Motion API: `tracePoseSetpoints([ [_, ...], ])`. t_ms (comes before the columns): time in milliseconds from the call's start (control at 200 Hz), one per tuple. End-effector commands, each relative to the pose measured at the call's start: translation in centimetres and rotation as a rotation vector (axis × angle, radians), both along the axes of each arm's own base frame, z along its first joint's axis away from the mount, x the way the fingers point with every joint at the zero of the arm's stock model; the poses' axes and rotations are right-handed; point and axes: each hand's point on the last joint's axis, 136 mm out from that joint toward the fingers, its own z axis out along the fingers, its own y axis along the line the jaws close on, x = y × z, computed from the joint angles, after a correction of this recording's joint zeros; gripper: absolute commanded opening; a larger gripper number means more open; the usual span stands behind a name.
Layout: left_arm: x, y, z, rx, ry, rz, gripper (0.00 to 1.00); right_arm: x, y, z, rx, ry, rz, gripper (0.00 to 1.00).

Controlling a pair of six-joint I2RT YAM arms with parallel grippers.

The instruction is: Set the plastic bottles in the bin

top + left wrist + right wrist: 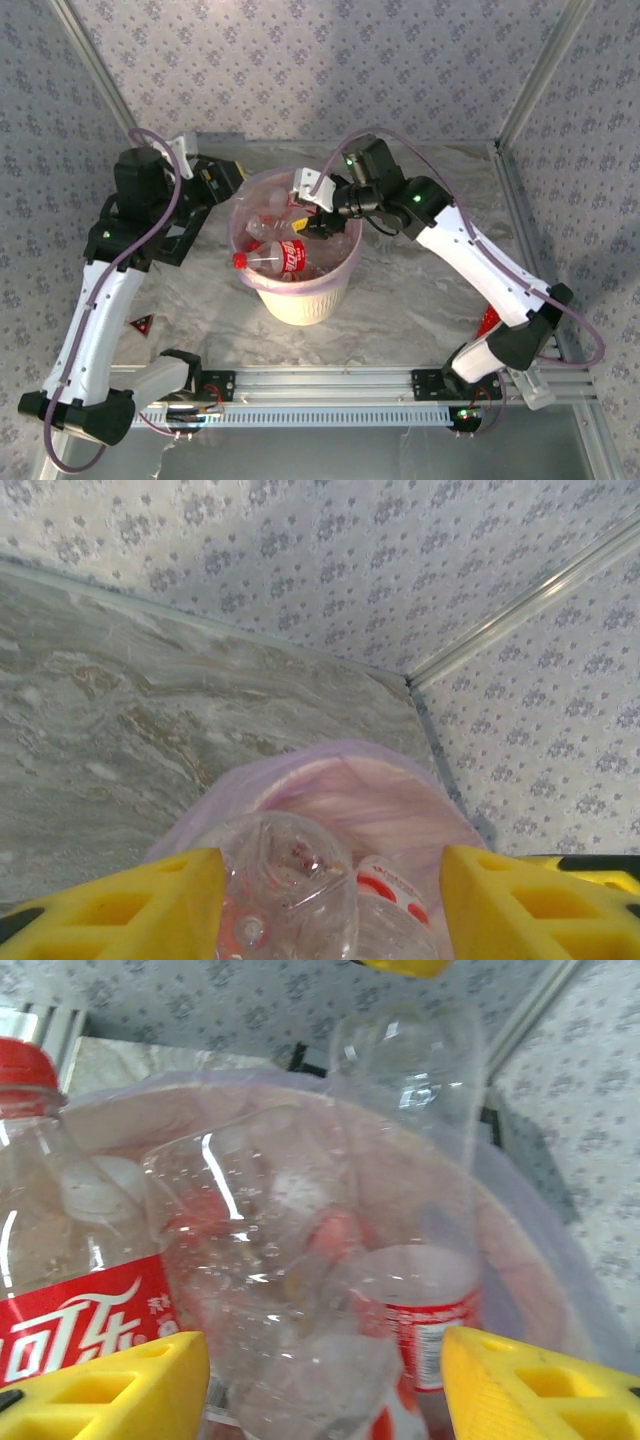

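Bin: the round pale cream plastic bin (300,300), a translucent pink-lilac liner bag (300,765) over its rim, stands mid-desk (420,290) between the two arms.
Bottles: the small clear plastic bottles (285,235) are heaped inside the bin up to its rim; every one I can make out lies within it.
Left tool: the left tool (228,182) hangs at the bin's far-left rim. Its wrist view (330,870) shows the yellow fingers (150,900) wide apart. A clear bottle sits close to one finger and apart from the other, so nothing is gripped.
Right tool: the right tool (305,190) is over the middle of the bin's mouth. Seen from its wrist (322,1345), the fingers stand wide, with bottles between and beyond them and none pinched.
Key relation: the heap lies straight ahead of and below both tools.
Top bottle: a red-capped, red-labelled bottle (282,257) lies on its side on the heap's near half. Its long axis runs from the bin's left rim toward the centre, with the cap at that rim. The right arm looks slightly nearer the cap.
Next move, judged: lift both tools off the bin, and perhaps nudge that cap inward.
Room: the desk is open right of the bin and nearer than it. The papered walls (300,60) stand close behind the bin, so upward looks freest.
Risk: the heap is high, and a brush could roll the top bottle over the rim.
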Motion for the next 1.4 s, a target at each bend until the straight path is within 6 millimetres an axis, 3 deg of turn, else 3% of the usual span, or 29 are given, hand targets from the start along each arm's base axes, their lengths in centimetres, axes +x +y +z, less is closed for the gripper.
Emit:
tracePoseSetpoints([
  [0, -0.5, 1.1, 2.4, 0.056, -0.067, 0.008, 0.65, 1.3, -2.5, 4.5, 0.098, -0.089, -0.132, 0.65],
  [95, -0.3, 2.4, 4.3, 0.102, -0.141, 0.050, 0.74, 3.3, -5.2, 6.1, 0.167, -0.110, -0.268, 0.66],
  [190, 0.4, 5.4, 3.5, 0.211, -0.140, 0.177, 0.85, 6.1, -9.5, 6.4, 0.209, -0.099, -0.473, 0.67],
  [290, 1.5, 9.2, 1.1, 0.355, -0.116, 0.358, 0.95, 9.0, -15.2, 4.7, 0.216, -0.059, -0.724, 0.67],
  [455, 2.8, 14.0, -5.2, 0.521, -0.053, 0.560, 1.00, 11.4, -23.9, -1.9, 0.195, 0.089, -1.078, 0.76],
  [570, 2.7, 16.6, -9.1, 0.572, 0.003, 0.661, 1.00, 11.4, -27.4, -6.8, 0.174, 0.171, -1.202, 0.88],
  [590, 2.6, 17.0, -9.9, 0.580, 0.013, 0.673, 1.00, 11.1, -28.0, -8.9, 0.149, 0.204, -1.227, 0.89],
  [675, 2.3, 19.0, -13.0, 0.606, 0.061, 0.740, 1.00, 10.7, -30.5, -12.8, 0.133, 0.257, -1.326, 0.98],
  [770, 2.2, 20.5, -16.5, 0.608, 0.101, 0.787, 1.00, 10.4, -32.2, -15.9, 0.127, 0.289, -1.412, 1.00],
  [890, 2.5, 20.7, -20.4, 0.615, 0.103, 0.778, 1.00, 10.2, -33.5, -19.2, 0.154, 0.305, -1.501, 1.00],
  [1125, 3.9, 19.9, -25.1, 0.611, 0.090, 0.729, 1.00, 9.9, -36.0, -25.6, 0.123, 0.324, -1.668, 1.00],
  [1394, 6.6, 18.8, -28.4, 0.611, 0.045, 0.655, 1.00, 11.8, -36.6, -28.4, 0.113, 0.248, -1.685, 1.00],
])
